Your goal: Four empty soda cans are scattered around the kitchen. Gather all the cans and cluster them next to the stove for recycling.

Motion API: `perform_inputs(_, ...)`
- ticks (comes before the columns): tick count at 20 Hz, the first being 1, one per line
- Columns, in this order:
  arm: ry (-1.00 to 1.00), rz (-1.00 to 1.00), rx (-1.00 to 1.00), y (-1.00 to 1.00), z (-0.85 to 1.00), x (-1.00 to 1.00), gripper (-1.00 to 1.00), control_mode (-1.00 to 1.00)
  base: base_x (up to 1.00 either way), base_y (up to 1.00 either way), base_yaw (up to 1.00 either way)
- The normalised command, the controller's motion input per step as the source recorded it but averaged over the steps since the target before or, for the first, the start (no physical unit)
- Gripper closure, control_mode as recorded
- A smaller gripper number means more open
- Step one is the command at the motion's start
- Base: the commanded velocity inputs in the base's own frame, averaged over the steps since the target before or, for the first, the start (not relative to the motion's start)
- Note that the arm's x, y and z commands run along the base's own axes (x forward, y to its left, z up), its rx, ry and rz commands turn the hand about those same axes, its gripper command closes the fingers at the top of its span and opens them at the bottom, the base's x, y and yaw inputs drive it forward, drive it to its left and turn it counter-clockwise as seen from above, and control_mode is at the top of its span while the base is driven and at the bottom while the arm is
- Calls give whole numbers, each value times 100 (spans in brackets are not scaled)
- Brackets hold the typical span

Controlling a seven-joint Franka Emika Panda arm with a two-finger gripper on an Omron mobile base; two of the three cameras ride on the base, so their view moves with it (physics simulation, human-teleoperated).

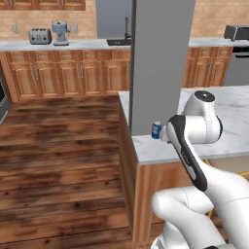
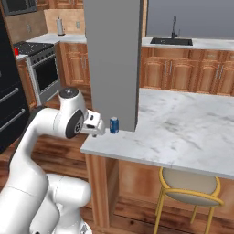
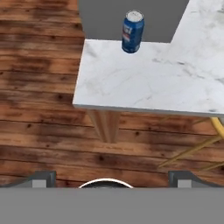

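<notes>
the gripper [image 2: 101, 128] is near the blue soda can [image 3: 132, 31] on the island counter [image 3: 144, 87] with fingers spread and empty, so the next move is probably reaching forward to grasp it.

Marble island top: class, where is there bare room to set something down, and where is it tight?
The white marble island top lies bare from the grey pillar rightward, above the yellow stool. It is tight only at the corner, where the small blue soda can stands against the pillar.
</notes>
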Motion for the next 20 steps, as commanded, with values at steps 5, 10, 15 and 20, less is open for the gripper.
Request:
perform_inputs(5,-13,-7,9,-18,0,39,-100,-100,0,0,0)
perform_inputs(10,-10,-4,8,-13,0,42,-100,-100,0,0,0)
perform_inputs(15,-2,-2,2,-4,-2,39,-100,-100,0,0,0)
perform_inputs(20,2,0,-4,0,-17,38,-100,-100,0,0,0)
